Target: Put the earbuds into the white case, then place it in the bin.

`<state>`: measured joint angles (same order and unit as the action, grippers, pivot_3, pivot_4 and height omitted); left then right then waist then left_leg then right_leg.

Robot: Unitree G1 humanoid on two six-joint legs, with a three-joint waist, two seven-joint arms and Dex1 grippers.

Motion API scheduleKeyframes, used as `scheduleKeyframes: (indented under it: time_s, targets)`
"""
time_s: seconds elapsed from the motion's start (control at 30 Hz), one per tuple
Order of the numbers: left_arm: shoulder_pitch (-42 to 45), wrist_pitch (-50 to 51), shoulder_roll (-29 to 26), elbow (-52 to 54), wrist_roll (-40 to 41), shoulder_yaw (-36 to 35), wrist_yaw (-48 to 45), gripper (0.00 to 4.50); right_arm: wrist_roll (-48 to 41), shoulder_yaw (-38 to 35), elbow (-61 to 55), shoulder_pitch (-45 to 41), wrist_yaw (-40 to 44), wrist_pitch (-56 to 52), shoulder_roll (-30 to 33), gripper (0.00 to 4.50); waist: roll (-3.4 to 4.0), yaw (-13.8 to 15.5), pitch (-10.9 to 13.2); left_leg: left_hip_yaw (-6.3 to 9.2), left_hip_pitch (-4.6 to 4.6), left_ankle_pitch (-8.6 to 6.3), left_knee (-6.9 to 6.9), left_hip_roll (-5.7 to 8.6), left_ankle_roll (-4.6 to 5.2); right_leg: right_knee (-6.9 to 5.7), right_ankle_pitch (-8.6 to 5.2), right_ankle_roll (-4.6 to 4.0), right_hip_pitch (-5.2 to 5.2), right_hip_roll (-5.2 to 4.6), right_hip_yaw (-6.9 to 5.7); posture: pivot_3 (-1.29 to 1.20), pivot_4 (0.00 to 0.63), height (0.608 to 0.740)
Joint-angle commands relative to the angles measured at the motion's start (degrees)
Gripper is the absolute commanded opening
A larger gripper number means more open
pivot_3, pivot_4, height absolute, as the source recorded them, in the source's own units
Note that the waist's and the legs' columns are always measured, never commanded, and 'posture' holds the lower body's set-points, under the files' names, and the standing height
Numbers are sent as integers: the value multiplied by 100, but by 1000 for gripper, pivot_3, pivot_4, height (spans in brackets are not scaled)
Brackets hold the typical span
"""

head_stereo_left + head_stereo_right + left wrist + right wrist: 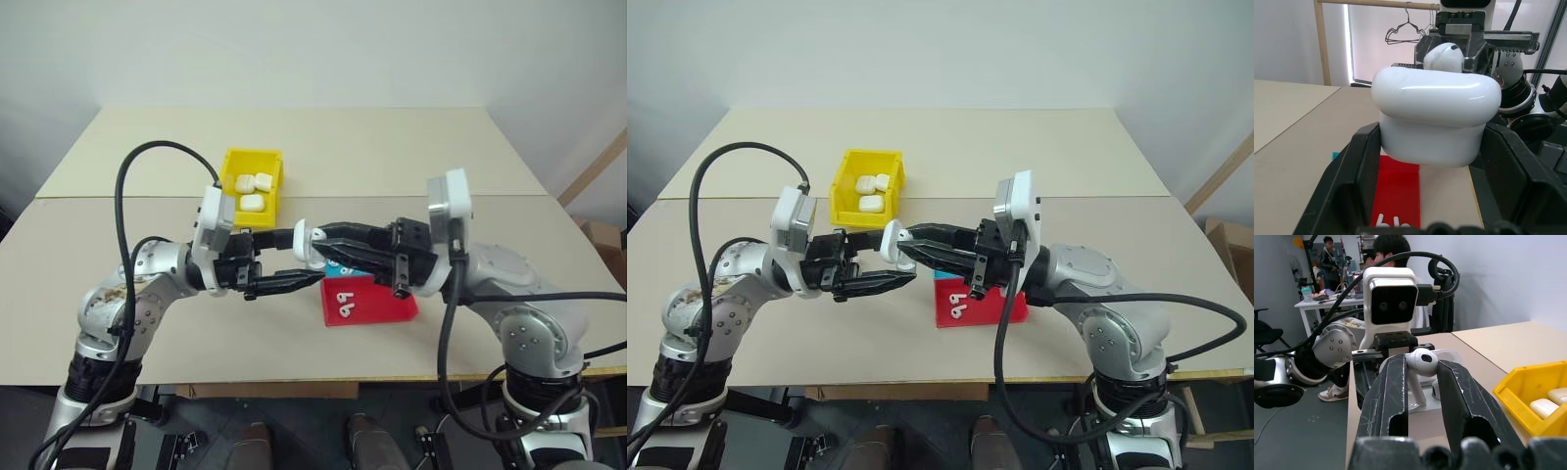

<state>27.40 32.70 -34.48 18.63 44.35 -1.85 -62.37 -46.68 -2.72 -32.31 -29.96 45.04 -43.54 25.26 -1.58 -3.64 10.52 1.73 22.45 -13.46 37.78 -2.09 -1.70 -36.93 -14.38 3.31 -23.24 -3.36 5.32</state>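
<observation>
Pinching earbud (1420,363) in right tool (1422,382), beside white case (1435,117)

My left gripper (1430,196) has matt black plastic fingers clasping the white case (1436,117), smooth glossy plastic with bright highlights. Just beyond the case, my right gripper's (1420,382) scuffed matt black fingers pinch a glossy white earbud (1421,363). Near it, the bin (257,168) looks like smooth yellow plastic.
</observation>
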Motion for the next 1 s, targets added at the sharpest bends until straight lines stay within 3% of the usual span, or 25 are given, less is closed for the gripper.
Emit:
scheduleKeyframes:
  time_s: [0.03, 0.8, 0.93, 1.0]
  targets:
    - [161, -90, -38, 63, 35, -74, -62, 2787, -164, 2, -187, 46, 23, 130, 74, 998, 0, 0, 0, 0, 0, 0, 0, 0, 0, 0, 0, 0, 0, 0, 0, 0, 150, 740]
    - [228, -27, -50, 58, 62, -84, -43, 2787, -65, 220, -136, 141, -38, 448, 167, 998, -1, 12, 0, 0, 1, 0, 0, 0, 0, 3, -1, 1, 0, 0, 0, 0, 150, 740]
    - [229, -25, -51, 59, 67, -83, -46, 2787, -72, 212, -141, 153, -62, 455, 195, 2012, -1, 17, 0, 0, 1, 0, 0, 0, 0, 3, 0, 1, 0, 0, 0, 0, 150, 740]
    - [238, -28, -51, 51, 66, -77, -44, 2787, -75, 198, -140, 153, -71, 461, 209, 2744, -1, 16, 0, 0, 1, 0, 0, 0, 0, 3, -1, 1, 0, 0, 0, 0, 150, 740]
